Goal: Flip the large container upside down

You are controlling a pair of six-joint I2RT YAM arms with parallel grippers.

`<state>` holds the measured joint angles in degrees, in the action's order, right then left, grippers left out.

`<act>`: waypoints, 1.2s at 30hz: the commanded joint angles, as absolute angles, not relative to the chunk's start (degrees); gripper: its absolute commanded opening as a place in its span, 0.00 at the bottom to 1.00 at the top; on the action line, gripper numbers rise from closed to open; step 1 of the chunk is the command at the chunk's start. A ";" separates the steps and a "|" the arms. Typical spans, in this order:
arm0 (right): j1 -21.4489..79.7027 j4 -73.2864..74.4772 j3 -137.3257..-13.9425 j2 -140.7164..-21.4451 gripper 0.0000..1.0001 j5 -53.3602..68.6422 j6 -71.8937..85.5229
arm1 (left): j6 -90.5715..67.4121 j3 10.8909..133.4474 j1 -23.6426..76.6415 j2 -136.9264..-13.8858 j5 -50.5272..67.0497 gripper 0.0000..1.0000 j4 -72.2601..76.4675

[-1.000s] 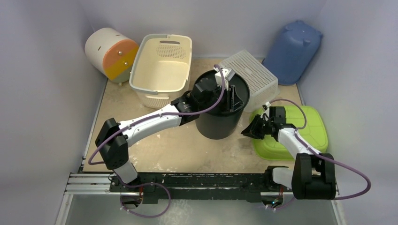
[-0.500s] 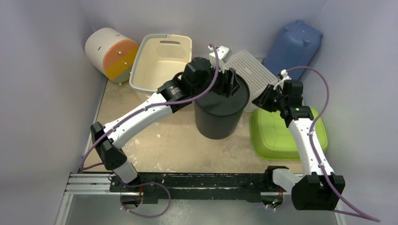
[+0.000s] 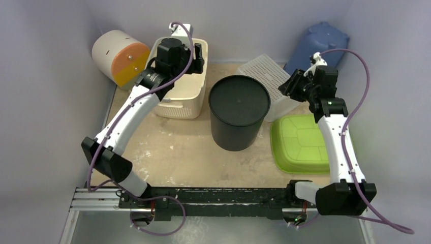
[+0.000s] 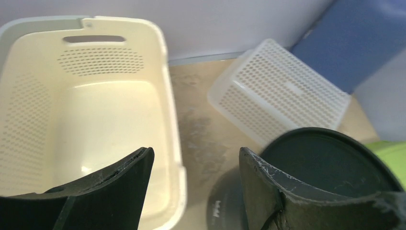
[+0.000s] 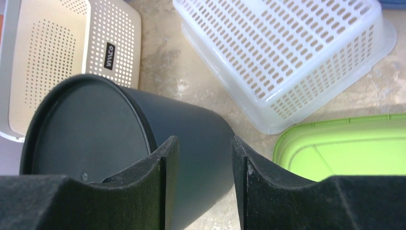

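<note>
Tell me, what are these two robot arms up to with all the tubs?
They are tasked with flipping the black container, which stands mid-table with its closed base up, so that looks done. Neither arm holds anything: the left gripper hovers open over the cream basket, the right gripper open near the white basket.

the large container (image 4: 330, 163) runs off the left wrist view's bottom edge.

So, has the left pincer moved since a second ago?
Yes. The left pincer has swung off the top of the black container, leftward and rearward, and now hangs open over the cream basket.
</note>
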<state>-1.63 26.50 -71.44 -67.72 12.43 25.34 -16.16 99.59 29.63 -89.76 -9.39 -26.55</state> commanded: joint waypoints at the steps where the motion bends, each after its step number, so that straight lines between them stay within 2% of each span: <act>1: -1.85 24.87 -78.08 -70.30 0.47 11.86 24.21 | -12.57 102.32 26.39 -94.91 -7.74 0.66 -25.17; 8: -1.85 24.66 -82.07 -73.12 0.48 14.19 22.36 | -12.83 109.42 22.46 -106.72 -0.39 0.65 -23.52; 15: -1.85 24.05 -82.71 -74.86 0.48 15.69 21.59 | -14.50 114.76 22.30 -116.19 1.36 0.64 -23.42; 29: -1.93 25.16 -83.66 -78.70 0.50 16.96 19.93 | -13.98 118.01 22.36 -126.30 -4.36 0.61 -27.04; 30: -1.93 25.23 -83.40 -78.74 0.50 16.96 19.87 | -13.95 117.88 22.41 -126.56 -4.38 0.60 -27.01; 33: -2.00 25.46 -83.23 -78.91 0.50 17.05 19.77 | -14.19 117.80 22.55 -127.11 -4.21 0.46 -27.02; 35: -2.02 25.54 -83.25 -78.84 0.50 16.92 19.69 | -14.19 117.77 22.63 -127.51 -3.88 0.30 -27.19; 36: -2.03 25.50 -83.16 -78.77 0.50 16.88 19.64 | -14.23 117.77 22.63 -127.64 -3.67 0.18 -27.28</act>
<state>-1.67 26.33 -80.90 -79.37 16.03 20.93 -14.50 115.22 22.70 -127.44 -2.83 -27.83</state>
